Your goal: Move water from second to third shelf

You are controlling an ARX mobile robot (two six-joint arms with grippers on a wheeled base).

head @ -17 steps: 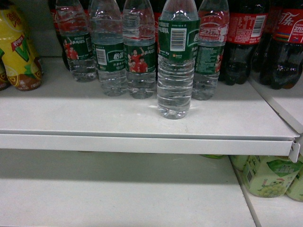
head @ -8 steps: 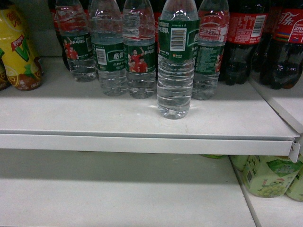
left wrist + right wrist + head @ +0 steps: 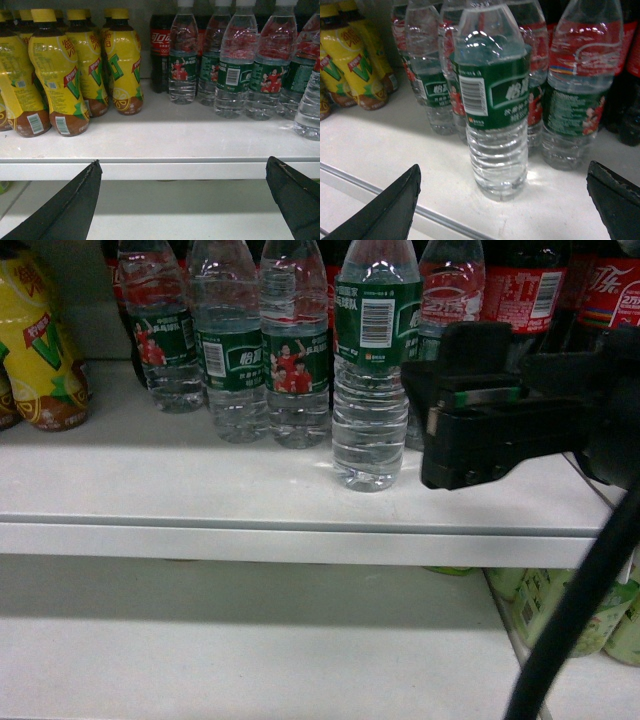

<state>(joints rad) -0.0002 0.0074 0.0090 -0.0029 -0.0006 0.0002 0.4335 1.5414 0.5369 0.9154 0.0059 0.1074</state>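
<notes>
The water point(image 3: 370, 390) is a clear ribbed bottle with a dark green barcode label. It stands alone in front of a row of like bottles point(image 3: 232, 360) on the upper white shelf point(image 3: 200, 490). My right gripper point(image 3: 462, 390) hovers just right of it below label height. In the right wrist view the water point(image 3: 495, 110) stands upright straight ahead, a little beyond the open right gripper point(image 3: 503, 166), and the fingers do not touch it. My left gripper point(image 3: 184, 161) is open and empty in front of the shelf's front edge point(image 3: 165, 170), and it is out of the head view.
Yellow tea bottles point(image 3: 55, 75) fill the shelf's left end and black cola bottles point(image 3: 515, 300) the right. Pale green bottles point(image 3: 560, 610) stand at the right of the lower shelf point(image 3: 250, 650). A black cable point(image 3: 570, 620) hangs from my right arm.
My right arm has come into the head view from the right and now sits beside the front water bottle. The bottles have not moved.
</notes>
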